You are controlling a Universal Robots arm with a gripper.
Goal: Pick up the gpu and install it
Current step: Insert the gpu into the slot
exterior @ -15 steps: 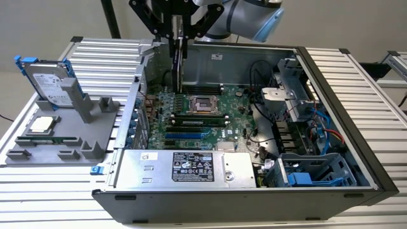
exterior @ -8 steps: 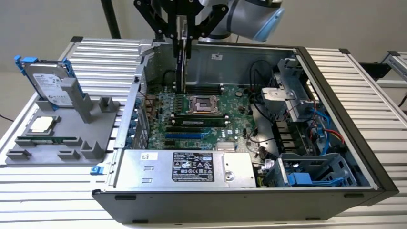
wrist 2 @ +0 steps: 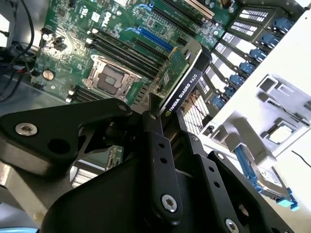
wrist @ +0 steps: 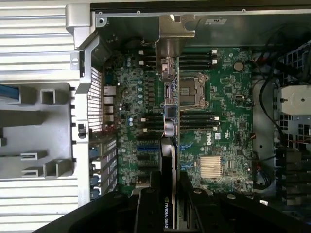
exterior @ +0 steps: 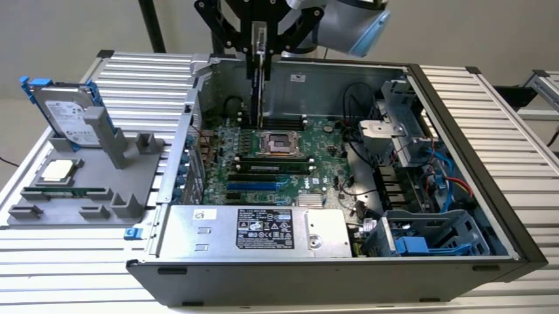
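Note:
The gpu [exterior: 259, 85] hangs edge-on over the open computer case [exterior: 489, 163], with its lower edge well above the green motherboard [exterior: 288, 157] near the processor socket. My gripper [exterior: 258, 39] is shut on the card's upper part. In the second wrist view the gpu [wrist 2: 187, 82] shows its black cooler and green board between the black fingers [wrist 2: 156, 145]. In the first wrist view the gpu [wrist: 168, 155] runs as a narrow strip from my gripper [wrist: 167, 206] across the motherboard [wrist: 218, 136], over the expansion slots [wrist: 146, 148].
A grey fixture [exterior: 78, 190] on the exterior view's left holds a hard drive in a blue frame [exterior: 65, 114], a processor [exterior: 57, 171] and a memory stick [exterior: 65, 193]. Inside the case are a power supply [exterior: 253, 229], a drive cage [exterior: 428, 235] and cables [exterior: 446, 173].

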